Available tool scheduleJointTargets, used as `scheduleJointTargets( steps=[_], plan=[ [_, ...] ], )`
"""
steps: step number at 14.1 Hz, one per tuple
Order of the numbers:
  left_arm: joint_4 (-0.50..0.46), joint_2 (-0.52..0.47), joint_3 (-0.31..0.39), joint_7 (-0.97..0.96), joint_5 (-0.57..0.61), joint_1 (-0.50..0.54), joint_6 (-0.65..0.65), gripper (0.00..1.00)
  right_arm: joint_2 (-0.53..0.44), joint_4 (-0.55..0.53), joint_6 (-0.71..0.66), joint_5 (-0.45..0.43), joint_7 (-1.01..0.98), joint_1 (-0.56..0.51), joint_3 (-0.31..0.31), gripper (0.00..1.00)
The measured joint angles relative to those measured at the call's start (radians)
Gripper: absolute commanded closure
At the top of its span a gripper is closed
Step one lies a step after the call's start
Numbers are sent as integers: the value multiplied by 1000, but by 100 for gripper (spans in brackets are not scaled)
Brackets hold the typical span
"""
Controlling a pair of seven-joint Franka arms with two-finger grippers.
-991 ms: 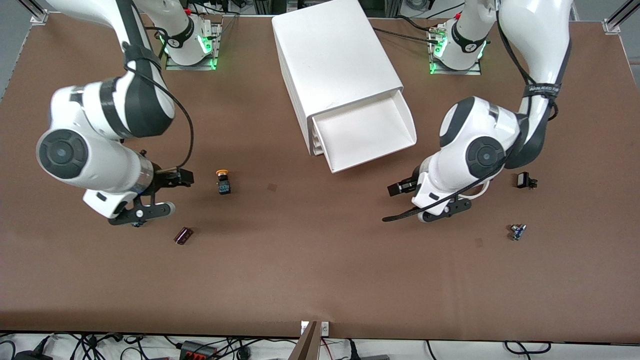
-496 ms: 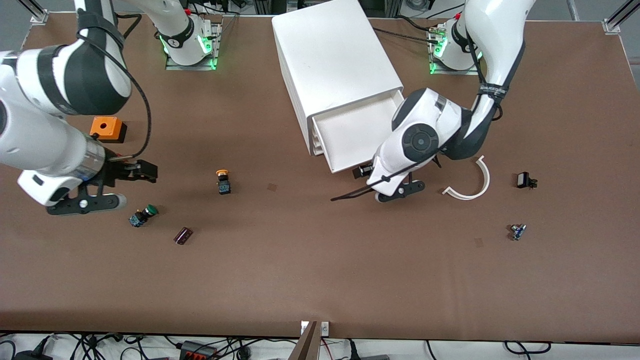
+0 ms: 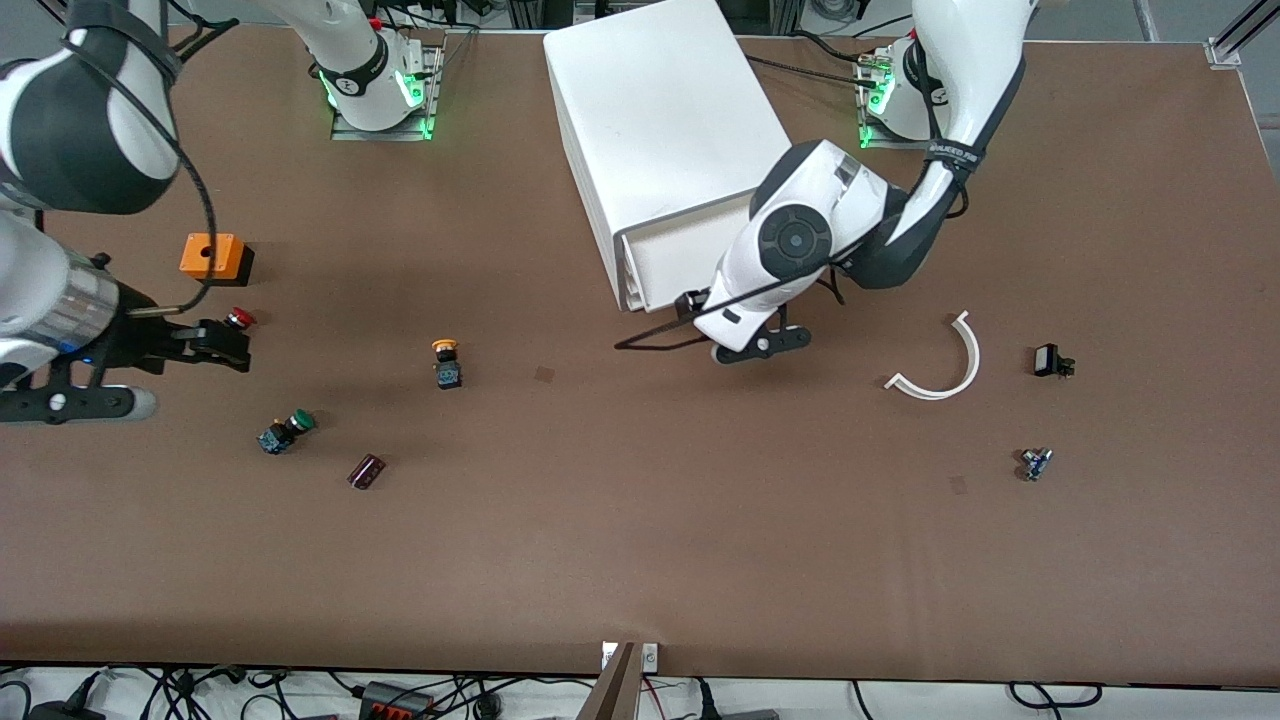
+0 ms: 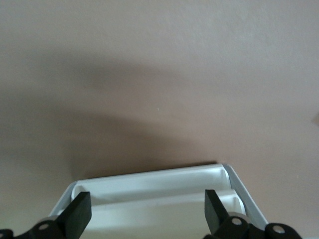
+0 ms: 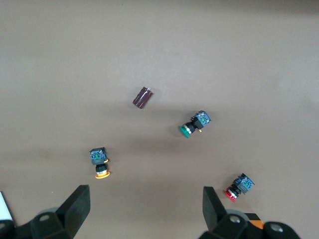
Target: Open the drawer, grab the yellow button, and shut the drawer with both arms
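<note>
Drawer [image 3: 668,262] of the white plastic cabinet sits nearly shut now; I see left gripper [image 3: 722,330] pushing its front, jaws apart. Right gripper [image 3: 140,370], also spread, has retreated. Yellow-orange-capped push button [image 3: 446,363] lies on the brown table [image 3: 640,520].

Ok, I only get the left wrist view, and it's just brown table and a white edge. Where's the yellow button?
Observer: The button is out on the table, toward the right arm's end from the cabinet.
Operator: Is that white edge the drawer?
Observer: Yes. The drawer sticks out a little from the cabinet, and the left hand is open right at its front.
Operator: What about the other hand?
Observer: The right hand is open and holds nothing, over the table by a red button.
</note>
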Motion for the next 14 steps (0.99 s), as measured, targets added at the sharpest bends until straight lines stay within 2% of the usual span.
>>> scheduleJointTargets(
  steps=[2,4,6,11,14],
  plan=[
    [-25,-13,-21,0,0,0,-1,0,-29,-1,-1,3,0,-53,36,0],
    [-45,-21,-36,0,0,1,-1,0,-62,-6,-3,2,0,-159,137,0],
    [-63,-29,-53,0,-3,4,-1,0,-94,-15,-9,0,0,-238,192,0],
    [-89,-55,-84,-2,-4,5,-39,0,-169,-53,-76,-7,-4,-304,207,0],
    [-96,-62,-97,-3,-5,5,-61,0,-196,-86,-84,-78,-4,-309,241,0]
  ],
)
